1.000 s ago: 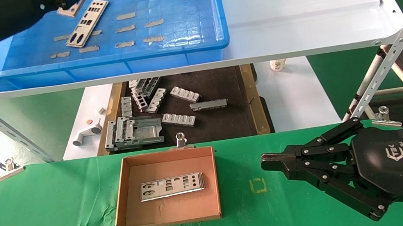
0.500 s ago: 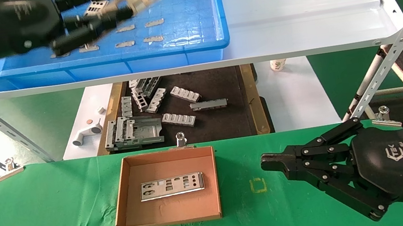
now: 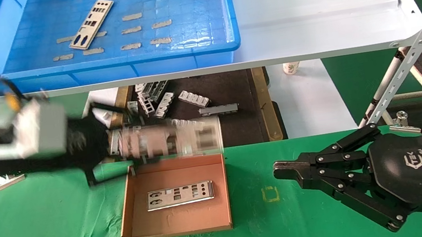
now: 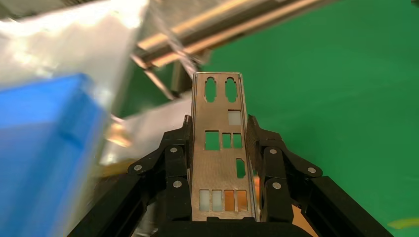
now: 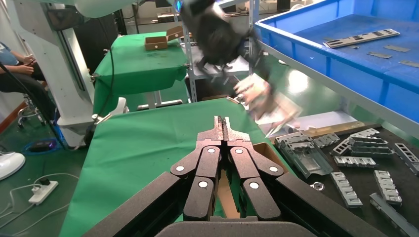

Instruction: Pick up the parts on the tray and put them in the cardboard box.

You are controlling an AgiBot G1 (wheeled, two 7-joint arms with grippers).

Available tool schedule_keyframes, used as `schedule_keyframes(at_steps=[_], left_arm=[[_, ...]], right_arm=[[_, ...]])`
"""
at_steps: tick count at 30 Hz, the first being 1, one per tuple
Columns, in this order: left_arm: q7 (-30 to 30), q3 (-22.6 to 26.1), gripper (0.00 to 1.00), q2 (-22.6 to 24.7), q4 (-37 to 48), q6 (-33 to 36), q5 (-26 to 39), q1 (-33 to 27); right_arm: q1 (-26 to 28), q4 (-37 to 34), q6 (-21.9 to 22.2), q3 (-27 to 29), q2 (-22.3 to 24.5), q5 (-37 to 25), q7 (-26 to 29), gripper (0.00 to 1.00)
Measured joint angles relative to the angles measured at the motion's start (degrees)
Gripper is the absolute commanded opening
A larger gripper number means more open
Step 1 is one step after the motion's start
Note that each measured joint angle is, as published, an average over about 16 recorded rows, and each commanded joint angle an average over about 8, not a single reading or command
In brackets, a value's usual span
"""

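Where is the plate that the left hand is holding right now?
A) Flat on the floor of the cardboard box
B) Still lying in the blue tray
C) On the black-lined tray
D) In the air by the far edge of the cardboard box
D: the left hand grips the plate by its long edges, and it hangs at the far wall of the cardboard box, not set down.

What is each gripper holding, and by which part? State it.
The left gripper holds a metal plate, jaws clamping its two long edges near one end. The right gripper is shut on nothing.
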Motion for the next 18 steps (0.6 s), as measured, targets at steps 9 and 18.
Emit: schedule_keyframes(at_steps=[9,18], left_arm=[[4.4,6.1,0.0,3.0,2.9,-5.5,4.3,5.2],[8.8,8.0,0.0,8.3,11.6,-11.5,8.1,7.8]], right_arm=[[0.0,0.0,0.0,0.0,0.0,0.0,0.0,0.0],[0.0,0.0,0.0,0.0,0.0,0.0,0.0,0.0]])
